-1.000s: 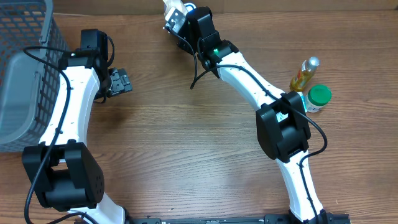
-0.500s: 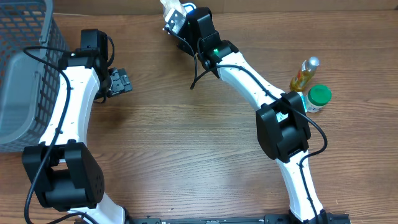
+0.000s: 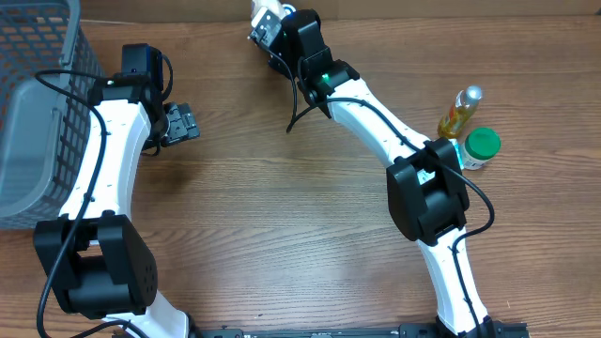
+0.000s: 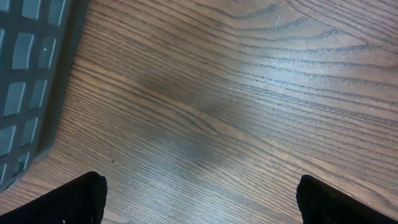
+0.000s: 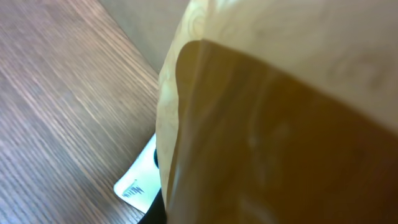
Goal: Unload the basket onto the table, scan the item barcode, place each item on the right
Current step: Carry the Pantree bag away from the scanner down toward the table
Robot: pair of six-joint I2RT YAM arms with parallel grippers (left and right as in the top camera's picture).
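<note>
The item [image 3: 264, 19] is a cream packet, held at the far edge of the table. My right gripper [image 3: 274, 34] is shut on it. The right wrist view is mostly filled by the item [image 5: 280, 106], tan and cream and very close. A separate white thing on the table [image 5: 138, 183] shows at its lower left, and the fingers are hidden behind the packet. Further left, my left gripper [image 3: 180, 123] hangs open over bare wood beside the basket. In the left wrist view its fingertips [image 4: 81, 199] stand far apart with nothing between them.
A grey wire basket [image 3: 38, 103] stands at the left edge; its wall [image 4: 31, 74] appears in the left wrist view. A yellow bottle [image 3: 460, 111] and a green-lidded jar [image 3: 482, 145] stand at the right, near the right arm.
The item in my right gripper has shifted slightly at the far edge. The left arm has not moved.
</note>
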